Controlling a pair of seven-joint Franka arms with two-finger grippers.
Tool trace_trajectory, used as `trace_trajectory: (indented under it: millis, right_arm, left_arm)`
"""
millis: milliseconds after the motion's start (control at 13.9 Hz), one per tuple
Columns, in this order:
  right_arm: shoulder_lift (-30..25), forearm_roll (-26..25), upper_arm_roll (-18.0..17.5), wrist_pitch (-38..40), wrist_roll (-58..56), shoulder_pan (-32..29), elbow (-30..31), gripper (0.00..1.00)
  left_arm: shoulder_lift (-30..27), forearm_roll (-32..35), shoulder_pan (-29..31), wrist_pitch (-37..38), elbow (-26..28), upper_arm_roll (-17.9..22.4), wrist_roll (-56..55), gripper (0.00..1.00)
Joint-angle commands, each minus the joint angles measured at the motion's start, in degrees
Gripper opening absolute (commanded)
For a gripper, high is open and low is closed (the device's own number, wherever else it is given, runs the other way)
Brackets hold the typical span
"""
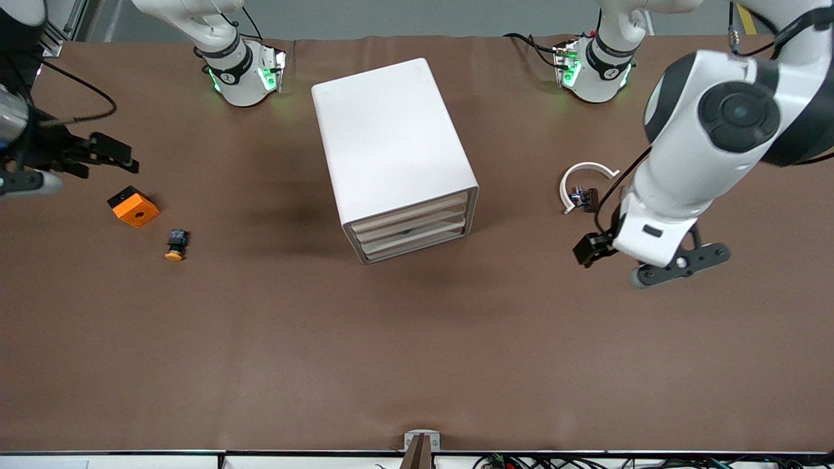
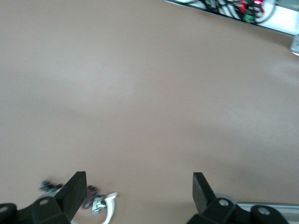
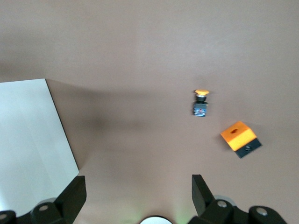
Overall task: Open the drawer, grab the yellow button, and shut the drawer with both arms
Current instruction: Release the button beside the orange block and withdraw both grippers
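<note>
The button (image 1: 176, 245) lies on its side on the table (image 1: 417, 352), toward the right arm's end, its orange cap pointing at the front camera; in the right wrist view it (image 3: 201, 103) shows bare on the brown mat with nothing touching it. Just beside it, slightly farther from the camera, sits the orange block (image 1: 133, 206). The cabinet (image 1: 391, 150) stands mid-table with all three drawers flush; the drawer (image 1: 409, 210), the top one, is shut. The left gripper (image 1: 596, 251) hangs over bare table toward the left arm's end, fingers (image 2: 74, 191) spread apart and holding nothing. A white curved clip (image 1: 582, 179) with a small dark part lies near it, a little farther from the camera. The right gripper (image 1: 120, 156) hovers over the table's edge at the right arm's end, above and apart from the block, its fingers (image 3: 72, 196) also spread and empty.
</note>
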State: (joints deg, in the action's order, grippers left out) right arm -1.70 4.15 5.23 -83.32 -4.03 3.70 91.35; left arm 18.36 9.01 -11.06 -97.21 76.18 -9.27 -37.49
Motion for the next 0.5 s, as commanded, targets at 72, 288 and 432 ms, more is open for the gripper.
trace_trajectory:
  millis: [72, 288, 432]
  right_arm:
    - [1.34, -1.6, 0.22, 4.3, 1.04, 0.08, -7.67, 1.0]
    - [1.78, -1.6, 0.31, 3.87, 1.04, -0.1, -8.38, 1.0]
    - [1.96, -1.69, 0.48, 3.77, 1.04, -0.36, -8.39, 1.0]
  left_arm:
    - [-6.3, 1.18, 3.13, 6.59, 1.69, 0.04, 6.53, 1.0]
    - [-9.3, 0.92, 7.18, 8.53, 1.6, -0.13, 13.75, 1.0]
    - [-11.23, -0.13, 9.55, 10.28, 1.69, -0.31, 18.22, 1.0]
